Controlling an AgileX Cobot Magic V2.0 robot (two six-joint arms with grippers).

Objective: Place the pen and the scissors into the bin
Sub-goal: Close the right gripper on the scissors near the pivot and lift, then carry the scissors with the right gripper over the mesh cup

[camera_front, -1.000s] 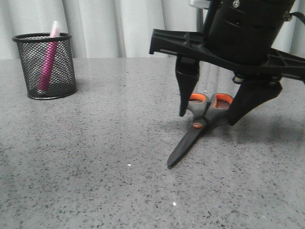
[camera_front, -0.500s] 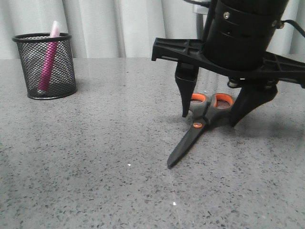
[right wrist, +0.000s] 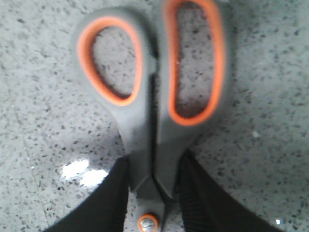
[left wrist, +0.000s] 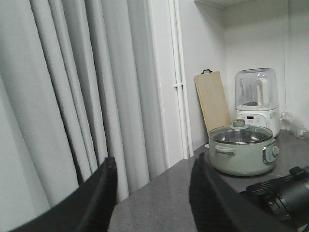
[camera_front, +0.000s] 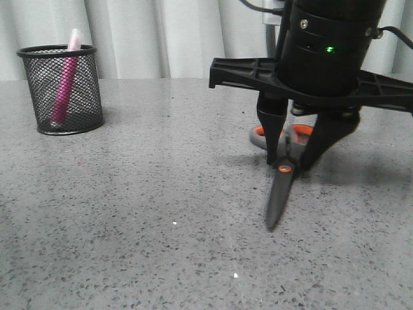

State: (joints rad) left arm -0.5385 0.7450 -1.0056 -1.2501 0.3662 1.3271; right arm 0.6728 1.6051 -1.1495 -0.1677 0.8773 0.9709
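Observation:
The scissors lie on the grey table at the right, blades pointing toward the camera. My right gripper stands over them, its two fingers pressed against the handle shanks just behind the orange pivot screw. The right wrist view shows the scissors clamped between the fingers of the right gripper. The black mesh bin stands at the far left with the pink pen upright inside it. My left gripper is open and empty, raised and facing the curtain.
A pale curtain hangs behind the table. In the left wrist view a green lidded pot, a blender and a wooden board stand on a counter, and part of the other arm shows.
My right gripper has closed from wide open onto the scissors' handles. The scissors have swung round, so the blades point at the camera instead of to the front left.

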